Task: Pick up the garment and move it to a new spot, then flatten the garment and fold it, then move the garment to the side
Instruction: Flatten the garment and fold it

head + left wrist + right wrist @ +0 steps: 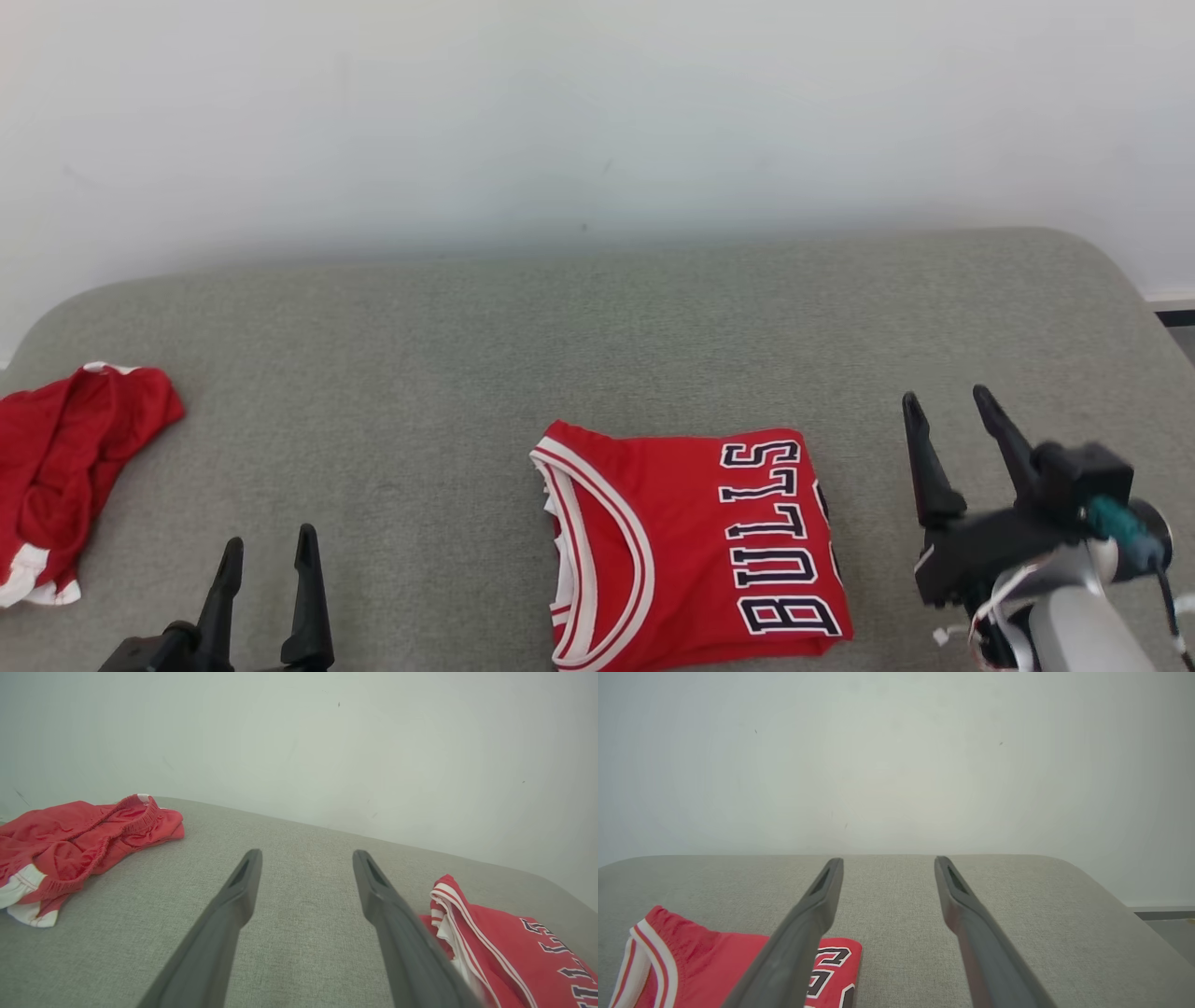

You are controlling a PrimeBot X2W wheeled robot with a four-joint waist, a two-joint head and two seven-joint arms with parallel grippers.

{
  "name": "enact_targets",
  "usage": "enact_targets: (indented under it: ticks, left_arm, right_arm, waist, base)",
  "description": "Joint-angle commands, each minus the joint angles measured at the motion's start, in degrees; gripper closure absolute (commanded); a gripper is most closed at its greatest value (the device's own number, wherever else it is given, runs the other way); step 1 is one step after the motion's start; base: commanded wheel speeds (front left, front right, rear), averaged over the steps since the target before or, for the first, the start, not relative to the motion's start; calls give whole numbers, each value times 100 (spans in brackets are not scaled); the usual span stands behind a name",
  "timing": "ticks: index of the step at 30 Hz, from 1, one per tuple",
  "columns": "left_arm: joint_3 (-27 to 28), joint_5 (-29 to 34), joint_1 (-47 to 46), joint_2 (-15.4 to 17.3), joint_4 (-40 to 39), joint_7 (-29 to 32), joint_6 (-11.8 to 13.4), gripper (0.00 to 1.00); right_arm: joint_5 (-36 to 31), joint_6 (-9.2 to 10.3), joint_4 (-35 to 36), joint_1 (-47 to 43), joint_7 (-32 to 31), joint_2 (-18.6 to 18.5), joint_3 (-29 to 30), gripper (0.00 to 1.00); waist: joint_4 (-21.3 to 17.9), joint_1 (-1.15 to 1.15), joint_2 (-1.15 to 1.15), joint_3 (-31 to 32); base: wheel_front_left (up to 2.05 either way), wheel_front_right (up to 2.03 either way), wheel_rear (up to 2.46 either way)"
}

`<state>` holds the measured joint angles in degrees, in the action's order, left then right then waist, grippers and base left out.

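Folded jersey at the front edge of the upholstered surface; both tools open and empty.

The red jersey (691, 551) lies folded on the grey upholstered surface (597, 317), at its front edge right of centre, with the "BULLS" lettering facing up and the striped neckline toward the left edge. The left tool (269, 541) is near the front edge, well apart from the jersey, its fingers spread and gripping nothing. The right tool (945, 394) is near the jersey's right side, its fingers likewise spread and empty. Crumpled red shorts (65, 467) lie at the left edge.
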<state>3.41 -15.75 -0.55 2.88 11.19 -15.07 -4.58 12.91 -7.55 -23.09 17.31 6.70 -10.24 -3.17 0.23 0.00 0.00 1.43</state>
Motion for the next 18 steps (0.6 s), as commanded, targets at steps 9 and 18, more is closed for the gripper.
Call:
enact_targets:
  ticks: [9,18]
  left_arm:
    - [166,156,136,3,25,-10,43,0]
    - [470,468,125,6,147,-10,-47,0]
  right_arm:
    - [-411,14,331,-853,685,176,-64,0]
    - [-369,14,86,-979,738,388,-172,0]
  waist:
    - [-363,0,0,211]
    - [-530,0,0,284]
  base:
    - [0,0,0]
    - [0,0,0]
